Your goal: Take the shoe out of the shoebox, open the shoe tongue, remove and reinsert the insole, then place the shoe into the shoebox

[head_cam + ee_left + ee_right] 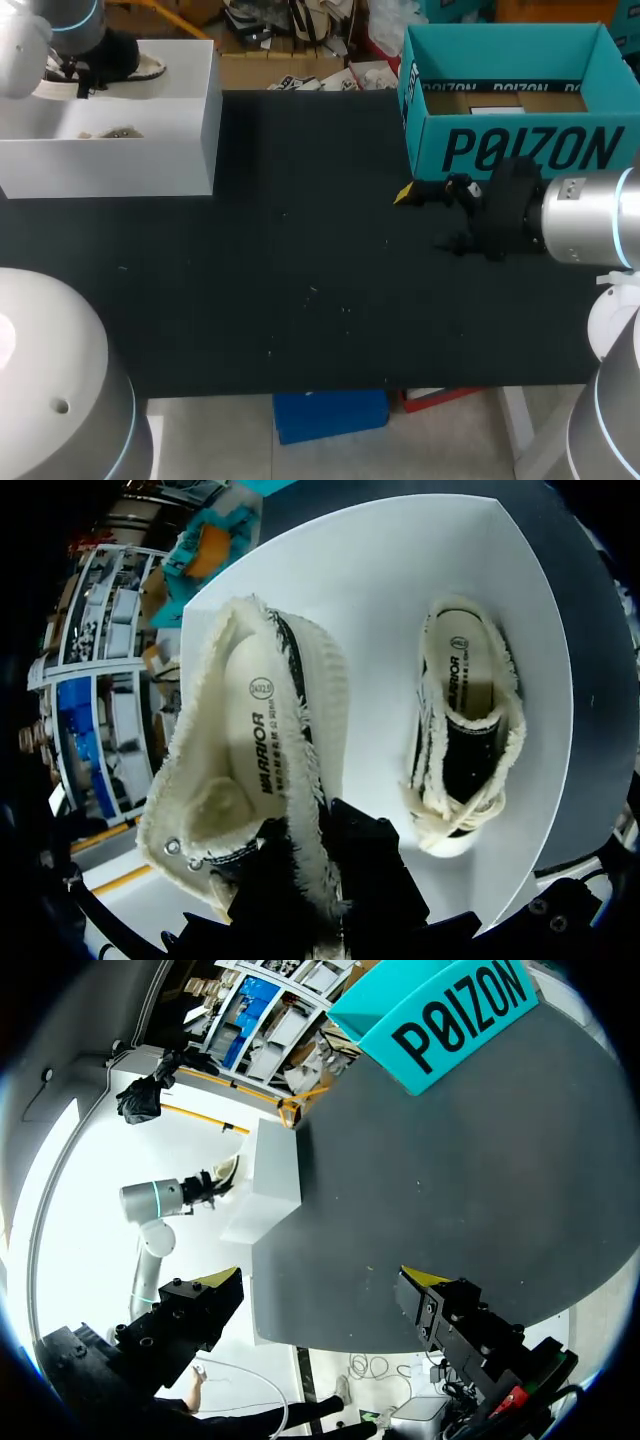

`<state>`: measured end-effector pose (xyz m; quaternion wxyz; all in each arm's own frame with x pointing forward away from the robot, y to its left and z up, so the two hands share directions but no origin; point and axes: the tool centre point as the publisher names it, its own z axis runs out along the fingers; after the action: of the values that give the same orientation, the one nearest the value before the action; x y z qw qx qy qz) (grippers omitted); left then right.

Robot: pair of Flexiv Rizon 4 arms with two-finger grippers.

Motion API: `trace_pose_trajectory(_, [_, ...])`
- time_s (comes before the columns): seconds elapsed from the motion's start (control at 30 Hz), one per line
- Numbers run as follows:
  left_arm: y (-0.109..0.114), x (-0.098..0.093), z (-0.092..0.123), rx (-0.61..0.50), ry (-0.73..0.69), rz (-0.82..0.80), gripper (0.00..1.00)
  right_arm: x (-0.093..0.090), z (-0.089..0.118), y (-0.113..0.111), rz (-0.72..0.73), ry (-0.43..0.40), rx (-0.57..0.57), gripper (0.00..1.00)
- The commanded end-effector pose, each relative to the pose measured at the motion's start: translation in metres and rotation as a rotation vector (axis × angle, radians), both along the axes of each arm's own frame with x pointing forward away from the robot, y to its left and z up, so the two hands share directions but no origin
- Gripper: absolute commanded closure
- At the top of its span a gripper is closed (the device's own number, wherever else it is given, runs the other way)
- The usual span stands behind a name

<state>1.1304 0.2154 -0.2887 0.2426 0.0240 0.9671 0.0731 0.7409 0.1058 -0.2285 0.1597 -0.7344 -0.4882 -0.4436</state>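
**Shoe gripped over white shoebox**

Wrist view showed the left gripper clenched on the shoe's frayed cream collar, one dark finger on each side of the side wall (yellow tips hidden by the fabric). It held the shoe above the rear part of the box, opening toward the wrist camera, cream insole lying inside. On the box floor lay a second shoe, same black canvas and frayed trim, apart from the held one. Over the black table the right gripper hovered high, fingers spread wide with nothing between them, just in front of the teal box. That box stood at the table's far right, well apart from the white shoebox.
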Motion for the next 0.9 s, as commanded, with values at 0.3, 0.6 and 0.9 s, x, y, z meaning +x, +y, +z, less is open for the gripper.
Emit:
trace_pose_trajectory(0.3, [0.001,0.014,-0.046,0.004,0.042,0.019,1.0,0.0,0.0,0.0,0.0,0.0,0.0,0.0])
trace_pose_trajectory(0.6, [0.0,0.026,-0.065,0.01,0.06,0.013,1.0,0.0,0.0,0.0,0.0,0.0,0.0,0.0])
trace_pose_trajectory(0.9, [-0.005,0.028,-0.068,0.023,0.083,-0.004,1.0,0.0,0.0,0.0,0.0,0.0,0.0,0.0])
